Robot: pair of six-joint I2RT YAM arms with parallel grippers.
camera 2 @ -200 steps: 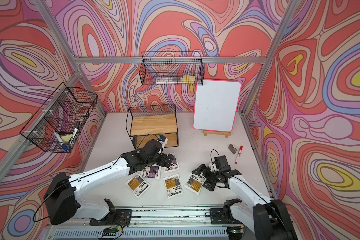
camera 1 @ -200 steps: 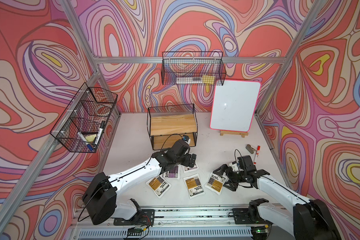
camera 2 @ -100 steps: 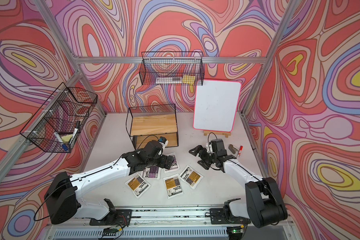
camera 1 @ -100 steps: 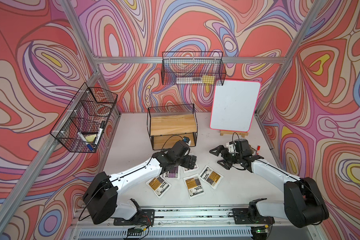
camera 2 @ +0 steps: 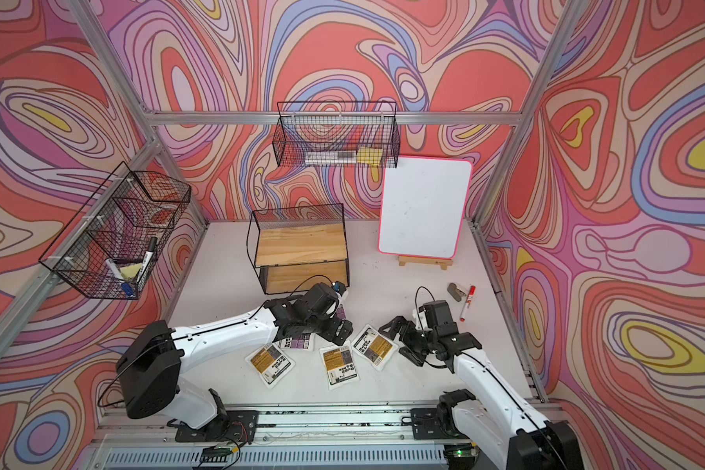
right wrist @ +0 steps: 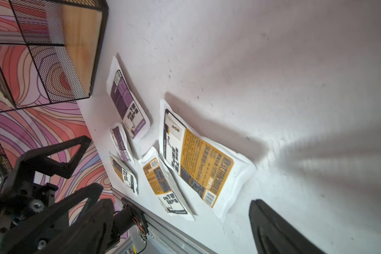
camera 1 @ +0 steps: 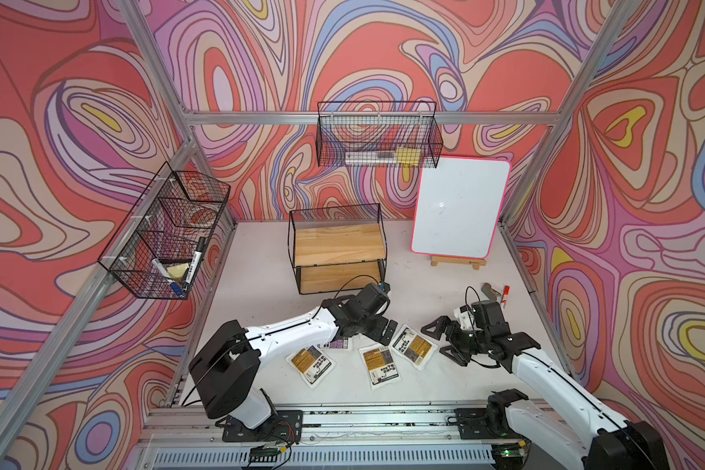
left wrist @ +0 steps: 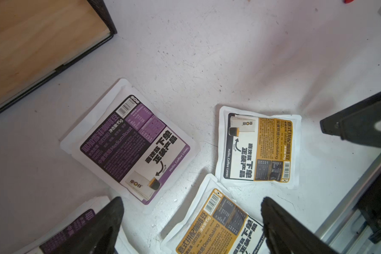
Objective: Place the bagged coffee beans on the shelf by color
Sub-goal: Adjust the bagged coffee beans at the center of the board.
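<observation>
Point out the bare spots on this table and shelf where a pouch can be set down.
Both wooden boards of the shelf are bare. The table is free between shelf and whiteboard, and beside the shelf on the left arm's side. Crowded: the strip in front of the shelf, where five coffee pouches lie by the open left gripper and open right gripper.

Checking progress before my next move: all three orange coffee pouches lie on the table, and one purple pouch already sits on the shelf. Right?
No: both purple coffee pouches lie on the table in front of the shelf; the right wrist view shows this. The rest stands.
</observation>
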